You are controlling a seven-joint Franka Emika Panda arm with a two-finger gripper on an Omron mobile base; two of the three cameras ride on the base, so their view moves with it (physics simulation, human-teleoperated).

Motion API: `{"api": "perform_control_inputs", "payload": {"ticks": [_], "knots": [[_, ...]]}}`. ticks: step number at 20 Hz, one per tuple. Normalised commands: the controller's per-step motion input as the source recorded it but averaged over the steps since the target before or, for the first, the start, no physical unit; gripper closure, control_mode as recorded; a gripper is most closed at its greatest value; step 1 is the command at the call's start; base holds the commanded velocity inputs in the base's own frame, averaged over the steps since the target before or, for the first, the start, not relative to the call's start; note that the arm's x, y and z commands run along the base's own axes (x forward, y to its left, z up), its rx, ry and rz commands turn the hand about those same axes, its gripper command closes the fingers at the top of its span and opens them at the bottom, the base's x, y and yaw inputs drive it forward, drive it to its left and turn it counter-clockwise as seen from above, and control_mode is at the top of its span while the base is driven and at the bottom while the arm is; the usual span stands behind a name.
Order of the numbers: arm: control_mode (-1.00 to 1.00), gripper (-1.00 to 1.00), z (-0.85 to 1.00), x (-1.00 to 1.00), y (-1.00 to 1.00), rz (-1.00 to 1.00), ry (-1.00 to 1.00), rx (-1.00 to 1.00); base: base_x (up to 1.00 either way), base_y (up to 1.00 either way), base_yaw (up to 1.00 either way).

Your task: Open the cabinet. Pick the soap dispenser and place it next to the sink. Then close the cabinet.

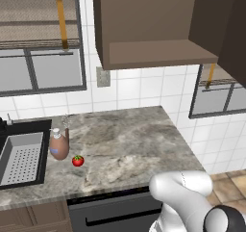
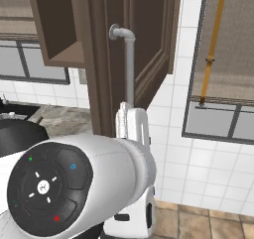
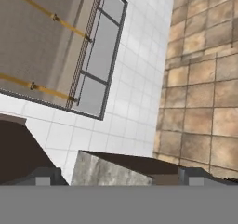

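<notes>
Gripper spread wide, empty; soap at counter's left edge by sink; swing cabinet door open

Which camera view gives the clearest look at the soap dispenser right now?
The left base view: the soap dispenser stands upright on the counter beside the sink, a tomato near it. The right base view and hand view look toward the cabinet door, window and floor instead.

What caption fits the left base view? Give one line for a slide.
Cabinet open and empty; soap dispenser stands on the counter beside the sink, tomato nearby.
</notes>
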Motion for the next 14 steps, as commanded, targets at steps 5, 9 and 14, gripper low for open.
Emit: {"api": "perform_control_inputs", "payload": {"ticks": [5, 9, 14], "knots": [[-1.0, -1.0, 0.0, 0.5, 0.32, 0.14, 0.0, -0.02, 0.0, 0.0, 0.0], [-1.0, -1.0, 0.0, 0.51, 0.39, 0.12, 0.0, -0.03, 0.0, 0.0, 0.0], [-1.0, -1.0, 0.0, 0.59, 0.43, 0.11, 0.01, -0.02, 0.0, 0.0, 0.0]]}}
